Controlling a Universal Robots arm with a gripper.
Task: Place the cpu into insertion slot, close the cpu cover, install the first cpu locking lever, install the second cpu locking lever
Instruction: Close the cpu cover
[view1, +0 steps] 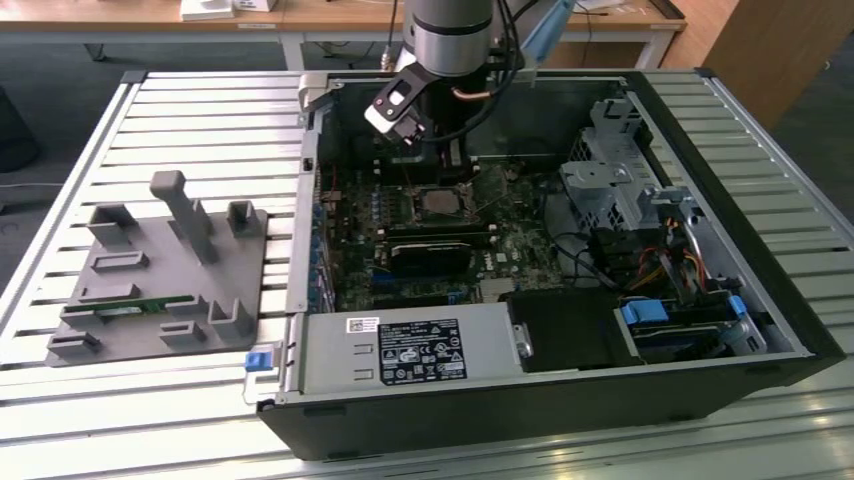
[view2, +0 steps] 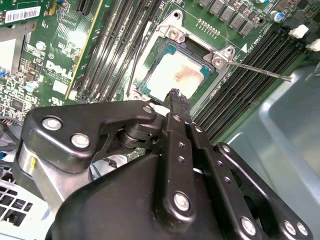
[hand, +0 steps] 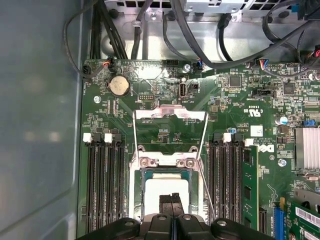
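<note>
The cpu (view2: 176, 75) lies flat in the insertion slot (view2: 150, 87) on the green board, silver top up; both wrist views show it (hand: 162, 189). My gripper (view2: 174, 94) is shut with nothing between its fingers, and its tips hang right over the chip's near edge (hand: 171, 198). The cpu cover (hand: 170, 114), a thin silver frame, stands open, hinged up at the far side of the socket. Thin wire levers (view2: 260, 71) stick out unlatched beside the socket. In the exterior view the gripper (view1: 451, 165) is inside the case above the socket (view1: 438, 203).
Long black memory slots (hand: 102, 180) flank the socket on both sides. Cables (hand: 200, 45) run along the board's far edge. A grey fixture plate (view1: 160, 275) holding a green module lies at the exterior view's left of the case. A drive cage (view1: 621, 190) stands at its right.
</note>
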